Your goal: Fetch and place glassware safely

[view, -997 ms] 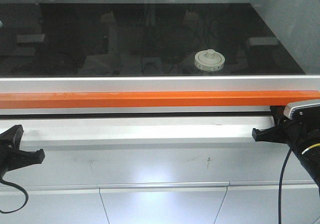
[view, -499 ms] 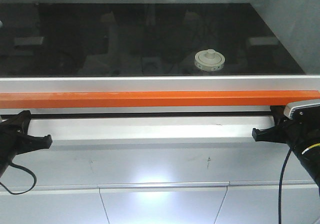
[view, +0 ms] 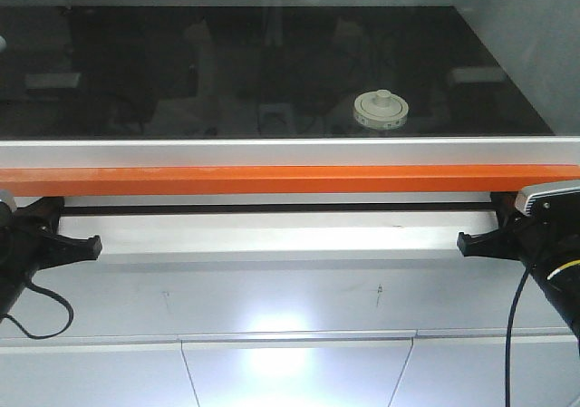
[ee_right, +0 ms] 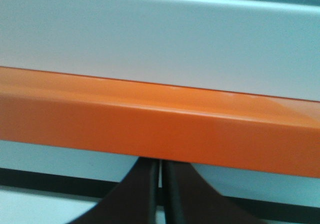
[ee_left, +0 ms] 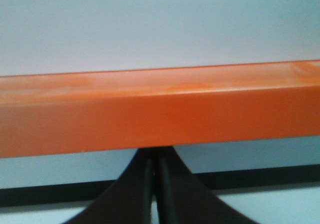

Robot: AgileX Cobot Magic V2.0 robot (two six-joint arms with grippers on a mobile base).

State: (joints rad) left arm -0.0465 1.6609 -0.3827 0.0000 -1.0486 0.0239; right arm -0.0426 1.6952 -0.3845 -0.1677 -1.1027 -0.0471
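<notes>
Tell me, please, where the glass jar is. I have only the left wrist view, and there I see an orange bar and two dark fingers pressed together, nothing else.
Observer: The front view shows the glass jar with its cream-white lid. It stands on the dark surface beyond the orange bar, right of centre.
Operator: Is the right gripper near it?
Observer: No. The right gripper is below the bar near the right edge, shut and empty, well apart from the jar.
Operator: And where does my left gripper sit in that view?
Observer: The left gripper is at the far left, also below the bar, with its tip pointing forward at the bar.
</notes>
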